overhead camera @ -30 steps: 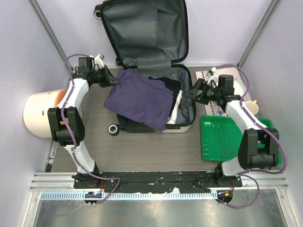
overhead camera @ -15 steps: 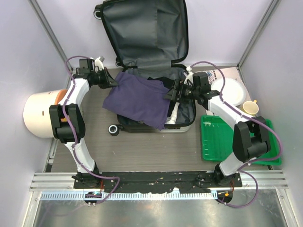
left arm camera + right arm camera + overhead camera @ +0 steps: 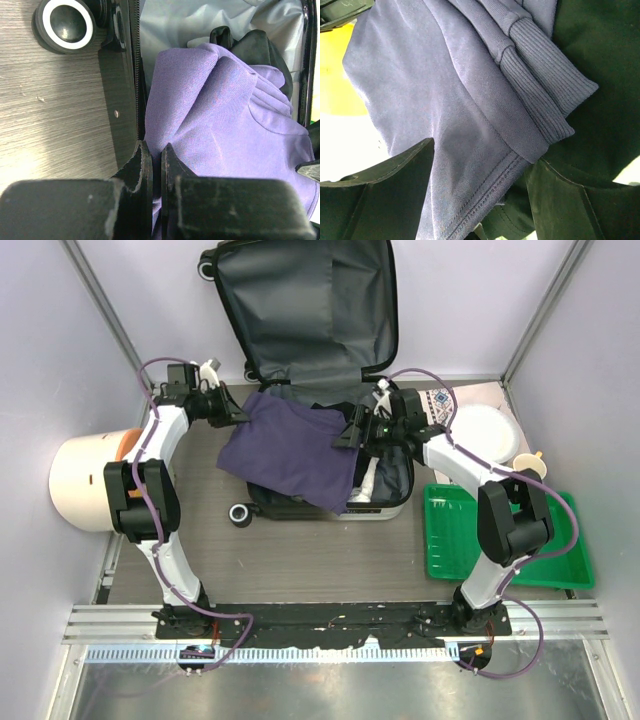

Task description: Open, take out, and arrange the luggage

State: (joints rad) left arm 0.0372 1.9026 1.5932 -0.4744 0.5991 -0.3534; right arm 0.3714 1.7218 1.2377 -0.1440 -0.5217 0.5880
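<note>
The top external camera sits above and behind the arm bases and looks steeply down on the whole table (image 3: 300,550), from its near edge to the open luggage (image 3: 300,310) at the far edge. The left wrist camera looks along the left gripper (image 3: 156,150) from very near, across the luggage's rim, while the right wrist camera looks past the right gripper (image 3: 482,155) from nearer still. All three views share the purple garment (image 3: 290,450) (image 3: 225,125) (image 3: 445,90).

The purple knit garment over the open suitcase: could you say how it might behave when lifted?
Probably floppy: the purple knit garment drapes in folds over the grey-lined suitcase edge. Likely light, bunching where the left gripper pinches it. Its ribbed cuffs suggest stretch.
</note>
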